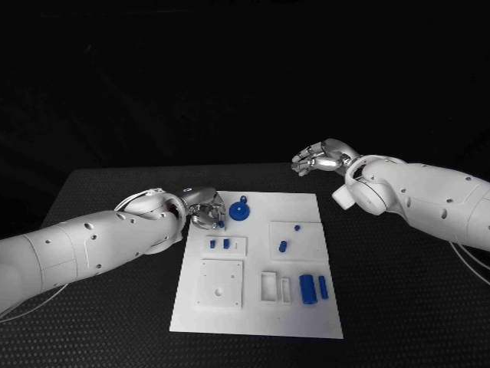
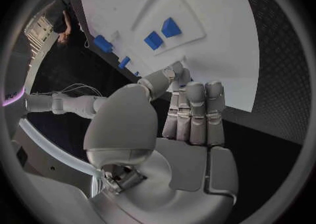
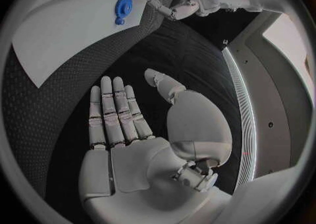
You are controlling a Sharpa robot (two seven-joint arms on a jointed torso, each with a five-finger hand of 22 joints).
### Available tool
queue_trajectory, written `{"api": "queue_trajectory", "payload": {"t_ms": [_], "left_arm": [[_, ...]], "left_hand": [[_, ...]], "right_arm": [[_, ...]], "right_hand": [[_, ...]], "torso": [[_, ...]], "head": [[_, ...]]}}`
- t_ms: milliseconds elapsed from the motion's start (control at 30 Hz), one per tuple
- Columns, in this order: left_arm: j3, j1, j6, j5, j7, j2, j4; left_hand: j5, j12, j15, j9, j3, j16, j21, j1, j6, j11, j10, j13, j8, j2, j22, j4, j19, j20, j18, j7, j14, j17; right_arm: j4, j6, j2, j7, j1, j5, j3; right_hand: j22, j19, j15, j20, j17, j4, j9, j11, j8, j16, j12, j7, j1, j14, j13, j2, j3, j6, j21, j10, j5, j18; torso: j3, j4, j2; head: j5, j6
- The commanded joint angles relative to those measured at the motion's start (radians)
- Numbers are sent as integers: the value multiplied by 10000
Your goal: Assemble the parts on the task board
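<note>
at the task board's [image 1: 261,307] ten o'clock corner hovers the left hand [image 1: 204,207], fingers curled and holding a small blue part; the round blue part [image 1: 239,210] lies just beside it at three o'clock. the right hand [image 1: 322,159], empty with fingers apart, sits farther off.

Can't tell if my left hand [image 1: 204,208] is touching the task board [image 1: 300,314] edge; the small blue parts [image 1: 282,246] are clear enough to make out shapes.
</note>
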Motion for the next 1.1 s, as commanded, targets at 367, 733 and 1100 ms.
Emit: {"api": "queue_trajectory", "payload": {"t_ms": [367, 733, 1100], "left_arm": [[-36, -7, 223, -47, -6, 128, -70], [-46, -8, 290, -49, -76, 104, -104], [-49, -12, 367, -50, -61, 203, -169]], "left_hand": [[32, -20, -37, 4, -5, 24, -53, -17, 89, -10, 68, 19, 27, 93, 14, 46, -21, -383, 141, -9, 39, -16], [33, -33, -36, 5, -3, 23, -57, -16, 84, -9, 69, 19, 21, 100, 20, 44, -27, -387, 137, -8, 34, -20], [35, -45, -36, 5, 0, 25, -60, -13, 81, -8, 71, 20, 17, 110, 25, 41, -30, -391, 134, -7, 32, -22]], "right_arm": [[12, 110, 19, 69, -2, -29, 3], [3, 111, 27, 71, -2, -29, 3], [0, 115, 49, 74, -3, -29, 3]], "right_hand": [[18, -25, 0, 10, -14, -21, -13, 31, 67, -60, -34, 196, -85, -74, -15, 2, -52, -53, -75, -25, 28, 195], [25, -24, -1, 10, -14, -22, -15, 31, 69, -59, -33, 196, -84, -75, -15, 3, -52, -52, -82, -24, 28, 196], [31, -21, -1, 11, -15, -21, -17, 31, 71, -59, -33, 196, -84, -76, -15, 5, -52, -52, -89, -24, 28, 197]], "torso": [[-3, -4, 2], [-8, -3, 1], [-9, -4, 6]], "head": [[-7, -4], [-8, -21], [-23, -31]]}}
